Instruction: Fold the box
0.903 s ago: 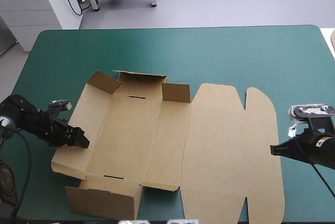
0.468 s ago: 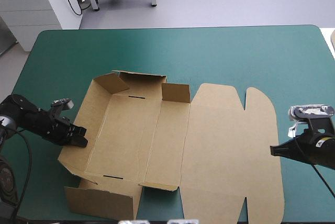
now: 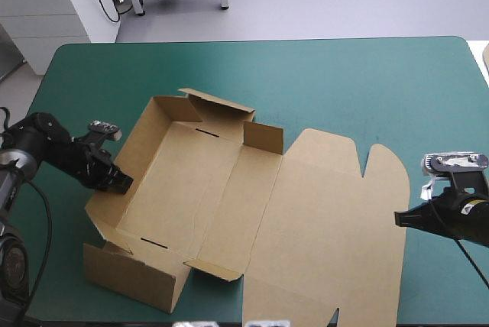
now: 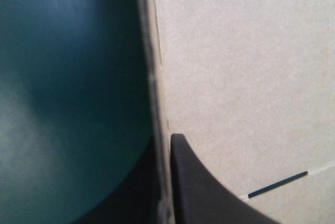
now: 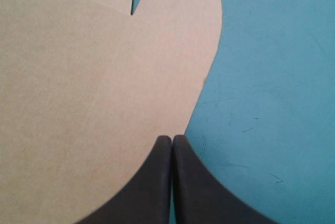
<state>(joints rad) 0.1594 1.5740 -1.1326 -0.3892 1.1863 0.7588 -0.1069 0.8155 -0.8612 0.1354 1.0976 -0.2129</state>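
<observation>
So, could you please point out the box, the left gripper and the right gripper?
box (image 3: 328, 212): high view, on its flat lid panel.
left gripper (image 3: 122, 183): high view, at the fingertips clamping the box's left wall.
right gripper (image 5: 171, 139): right wrist view, where the shut fingertips meet.

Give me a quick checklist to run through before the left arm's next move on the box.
1. Left tool grip: ok, shut on the box at its left wall.
2. Left wall raised: ok, lifted off the table.
3. Right tool out of the way: ok, shut, tip at the lid's right edge, holding nothing.
4. Lid flat on the table: ok.
5. Box fully on the table: cannot tell, its near edge reaches the high view's bottom.
</observation>
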